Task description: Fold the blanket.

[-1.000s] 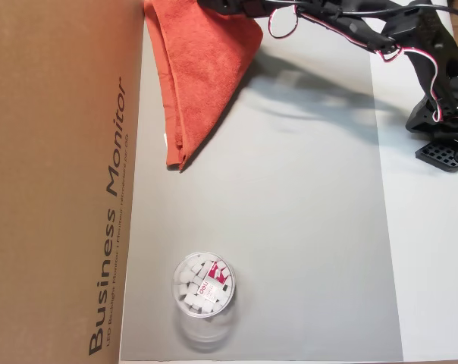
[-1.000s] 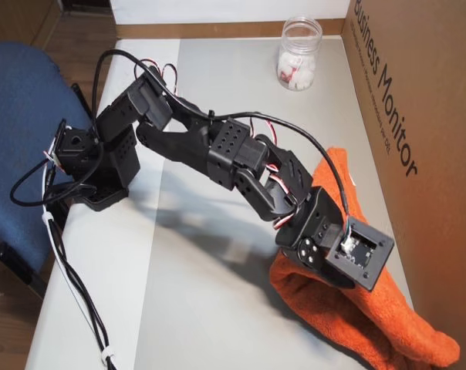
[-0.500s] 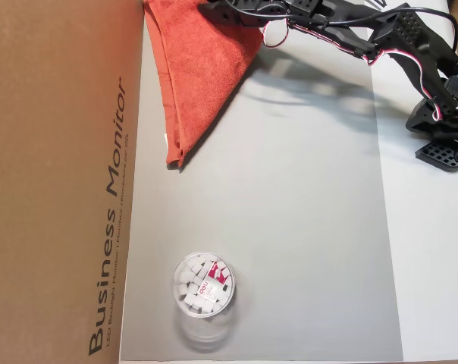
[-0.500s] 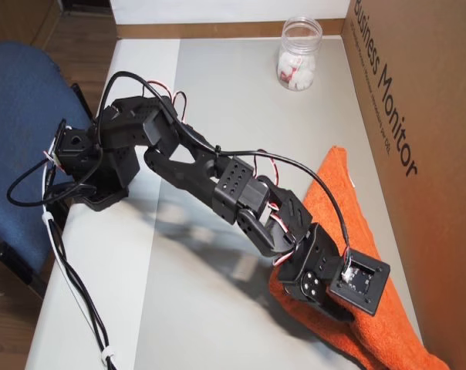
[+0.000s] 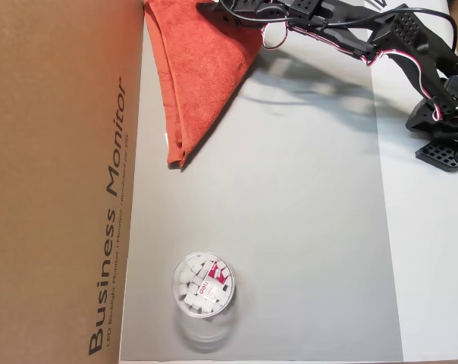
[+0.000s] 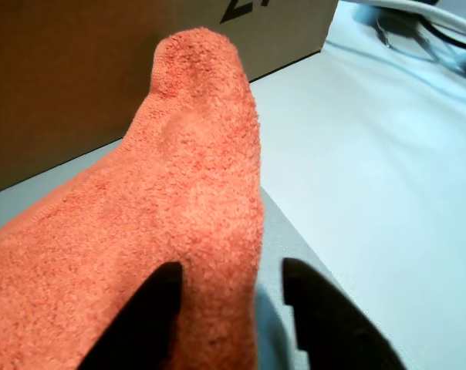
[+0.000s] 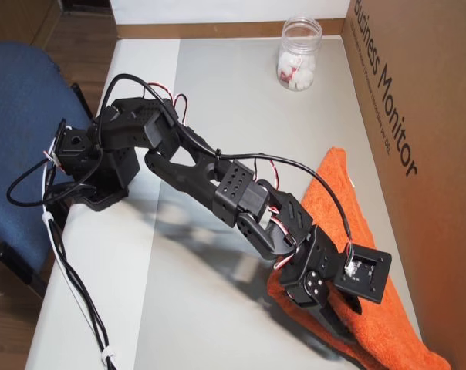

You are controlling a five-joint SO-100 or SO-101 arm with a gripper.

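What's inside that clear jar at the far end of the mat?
The jar is packed with small white blocks, plus a red-and-white printed label or packet. What lies below the top layer is covered, so the count can't be told.

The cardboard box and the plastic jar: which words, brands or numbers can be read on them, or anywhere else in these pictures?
"Business Monitor": large dark print on the side of the cardboard box, readable in both overhead views.
Smaller line beside it on the box: too small to read.
Red-and-white label inside the plastic jar: brand too small to read.
Wrist view: partial dark characters on the box, cut off.
The blanket: no readable text.
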